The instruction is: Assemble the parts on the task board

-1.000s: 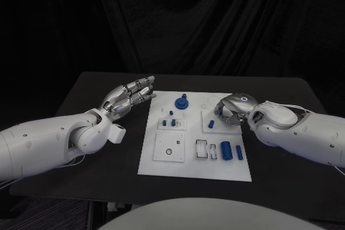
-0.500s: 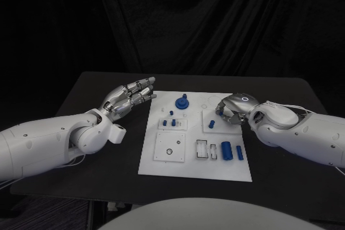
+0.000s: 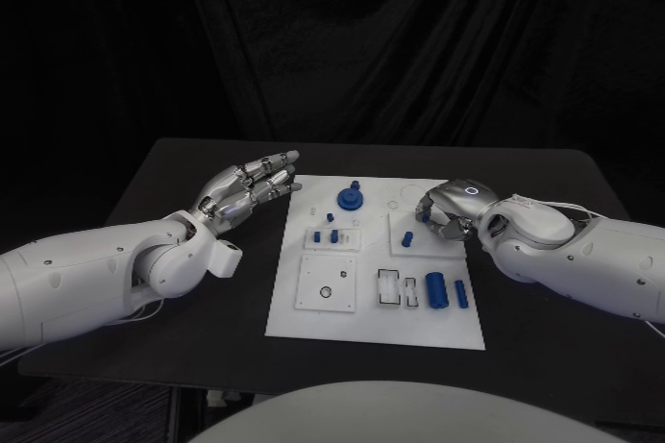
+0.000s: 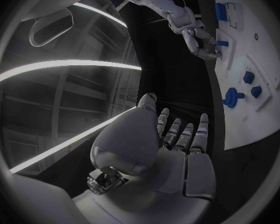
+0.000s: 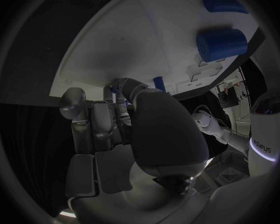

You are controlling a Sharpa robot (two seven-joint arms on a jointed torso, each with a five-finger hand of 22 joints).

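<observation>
A black table (image 3: 166,188) stands before a dark curtain (image 3: 416,59). At the left, the left hand (image 3: 250,186) hovers beside the task board's left edge, fingers straight and spread, holding nothing. The white task board (image 3: 374,323) lies mid-table, bearing blue parts: a knobbed piece (image 3: 351,198) at its far end, small pegs (image 3: 326,236), and a large cylinder (image 3: 436,290) nearer the robot. At the right, the right hand (image 3: 446,212) curls over the board's far right part; whether it grips anything cannot be told
</observation>
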